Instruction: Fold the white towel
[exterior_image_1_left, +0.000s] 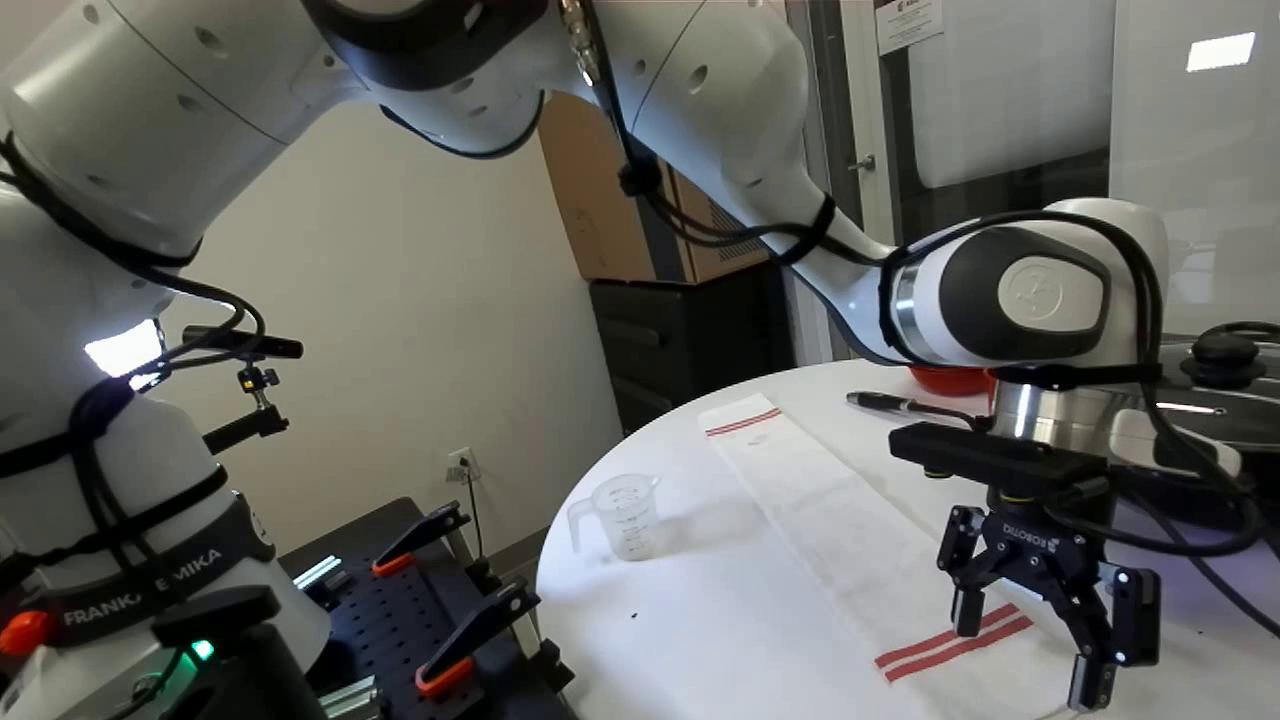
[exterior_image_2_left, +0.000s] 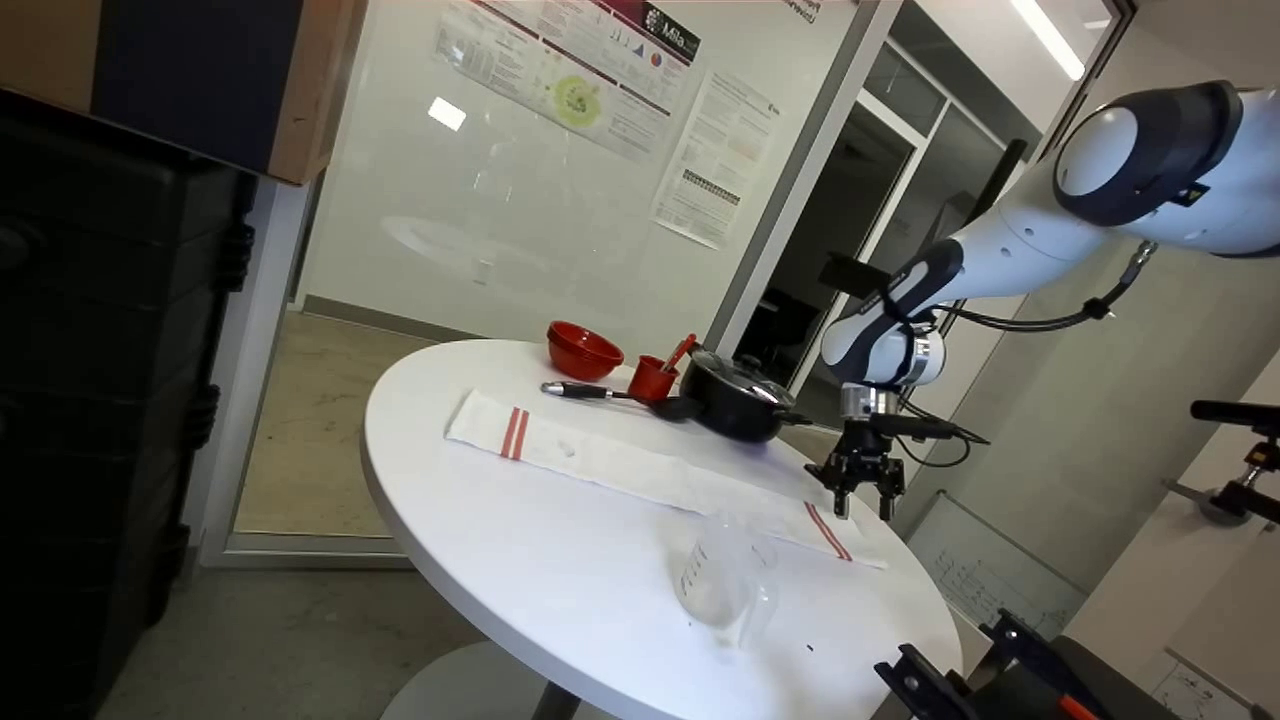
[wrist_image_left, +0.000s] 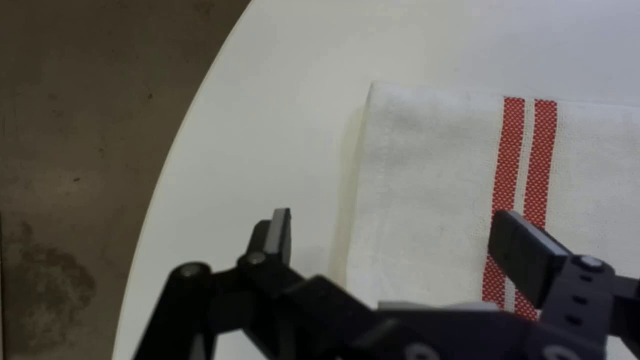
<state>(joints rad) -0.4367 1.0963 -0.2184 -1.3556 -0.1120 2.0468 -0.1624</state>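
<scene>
The white towel (exterior_image_1_left: 830, 510) lies as a long, narrow, flat strip on the round white table, with a pair of red stripes near each short end. It also shows in an exterior view (exterior_image_2_left: 640, 470) and in the wrist view (wrist_image_left: 425, 190). My gripper (exterior_image_1_left: 1028, 648) is open with nothing between its fingers. It hovers over the towel's end near the table edge, as an exterior view (exterior_image_2_left: 865, 506) also shows. In the wrist view the gripper (wrist_image_left: 392, 220) has one finger over bare table beyond the towel's short edge and one over the red stripes.
A clear measuring cup (exterior_image_1_left: 628, 520) stands beside the towel's long side. On the opposite side are a black pot (exterior_image_2_left: 738, 395), a red cup (exterior_image_2_left: 653, 380), a red bowl (exterior_image_2_left: 583, 350) and a black-handled utensil (exterior_image_2_left: 585, 391). The table's rounded edge (wrist_image_left: 165, 170) lies close to the gripper.
</scene>
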